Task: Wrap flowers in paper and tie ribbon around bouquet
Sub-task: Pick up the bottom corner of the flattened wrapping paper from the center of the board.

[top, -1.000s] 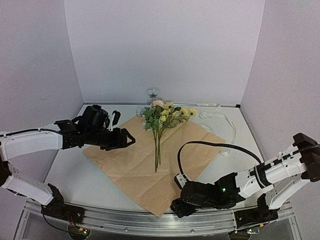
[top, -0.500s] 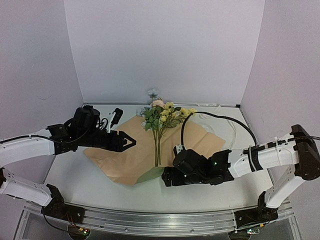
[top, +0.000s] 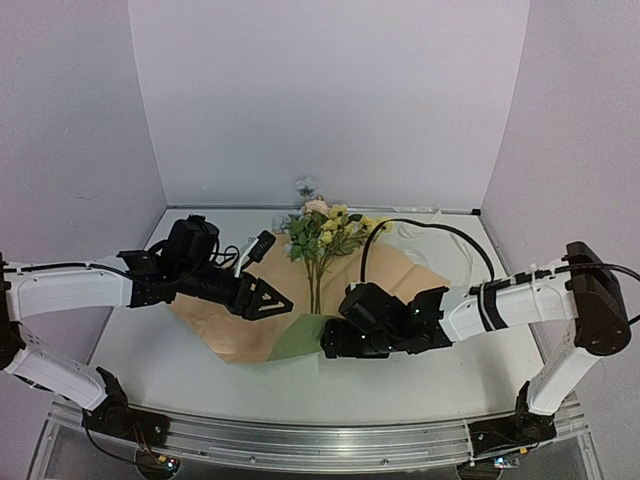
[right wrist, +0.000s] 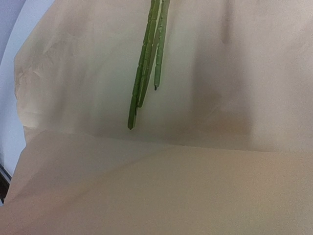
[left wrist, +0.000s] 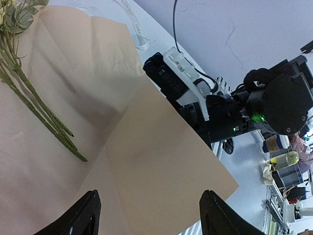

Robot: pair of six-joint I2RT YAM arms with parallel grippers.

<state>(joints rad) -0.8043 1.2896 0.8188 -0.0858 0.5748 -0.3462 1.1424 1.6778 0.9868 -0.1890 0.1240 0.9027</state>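
Note:
The paper (top: 235,330) lies creased on the table, tan side up. Its near corner is folded up and back, showing an olive-green underside (top: 298,341). The flowers (top: 325,228) lie loose on it, stems (top: 315,290) pointing toward me; no wrapped bouquet is in view. My right gripper (top: 330,340) sits at the folded flap (right wrist: 171,196), which hides its fingers below the stem ends (right wrist: 144,73). My left gripper (left wrist: 151,215) hovers open over the paper (left wrist: 146,147), left of the stems (left wrist: 39,107), nothing between its fingers. The ribbon (top: 450,245) lies at the back right.
White walls close in the table at the back and on both sides. A single grey-blue bloom (top: 305,186) rests against the back wall. The right arm's black cable (top: 400,225) arches over the paper's right part. A metal rail (top: 300,440) runs along the near edge.
The right gripper has come in from the near edge toward the stems, and the paper's near corner has folded up and over with it. The left gripper has shifted right, over the paper.

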